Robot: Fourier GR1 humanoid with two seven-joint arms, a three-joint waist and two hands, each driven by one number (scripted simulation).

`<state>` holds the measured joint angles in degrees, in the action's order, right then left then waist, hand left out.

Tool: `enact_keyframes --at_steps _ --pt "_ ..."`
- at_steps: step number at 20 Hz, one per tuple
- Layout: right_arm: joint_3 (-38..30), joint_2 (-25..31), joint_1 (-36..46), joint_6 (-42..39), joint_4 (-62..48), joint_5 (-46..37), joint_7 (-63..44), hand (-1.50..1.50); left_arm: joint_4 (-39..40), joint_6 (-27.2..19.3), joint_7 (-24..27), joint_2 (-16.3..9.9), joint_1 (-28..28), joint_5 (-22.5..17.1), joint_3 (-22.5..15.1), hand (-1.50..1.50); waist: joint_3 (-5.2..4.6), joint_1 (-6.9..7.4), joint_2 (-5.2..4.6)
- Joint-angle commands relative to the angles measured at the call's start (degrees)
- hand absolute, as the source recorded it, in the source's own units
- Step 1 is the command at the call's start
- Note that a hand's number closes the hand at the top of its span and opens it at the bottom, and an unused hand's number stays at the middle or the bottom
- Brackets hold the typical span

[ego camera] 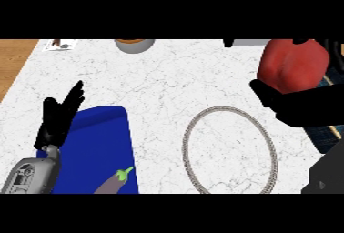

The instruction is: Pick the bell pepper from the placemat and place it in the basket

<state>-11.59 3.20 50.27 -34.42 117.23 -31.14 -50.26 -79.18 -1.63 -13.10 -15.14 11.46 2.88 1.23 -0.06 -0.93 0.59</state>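
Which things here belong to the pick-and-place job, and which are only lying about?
Belonging to the job:
- bell pepper, red, held in the right hand
- basket, dark navy, at the right edge
- placemat, blue

Lying about:
- eggplant on the placemat
- bowl at the far edge
- left hand, open, resting

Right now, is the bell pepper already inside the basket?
No. The red bell pepper is held up in the right robot hand, above the basket at the right edge, not yet inside it.
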Motion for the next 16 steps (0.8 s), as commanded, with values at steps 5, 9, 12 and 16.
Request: enact_keyframes --at_steps 5,9,12,16 --pt "-9.23 12.33 16.21 -2.77 -11.51 3.09 -7.46 1.50 2.46 0.78 0.40 -0.59 2.83 -0.11 1.44 0.00 -0.01 0.47 -0.50" --pt "-5.10 21.37 11.85 -8.94 -15.90 -1.77 -1.34 1.50 -1.62 -0.37 -1.67 0.91 1.26 0.66 -0.33 0.00 0.01 0.50 -0.64" --pt "-3.47 27.87 13.43 -10.15 -20.85 -5.85 1.37 1.50 -2.41 -0.29 -0.61 1.04 -0.24 0.91 -0.62 0.00 -0.02 1.18 -0.71" --pt "-6.30 34.83 12.17 -11.71 -29.64 -5.59 8.01 1.50 0.87 0.19 -0.50 0.69 2.61 0.76 0.45 0.00 0.02 0.97 -0.83"
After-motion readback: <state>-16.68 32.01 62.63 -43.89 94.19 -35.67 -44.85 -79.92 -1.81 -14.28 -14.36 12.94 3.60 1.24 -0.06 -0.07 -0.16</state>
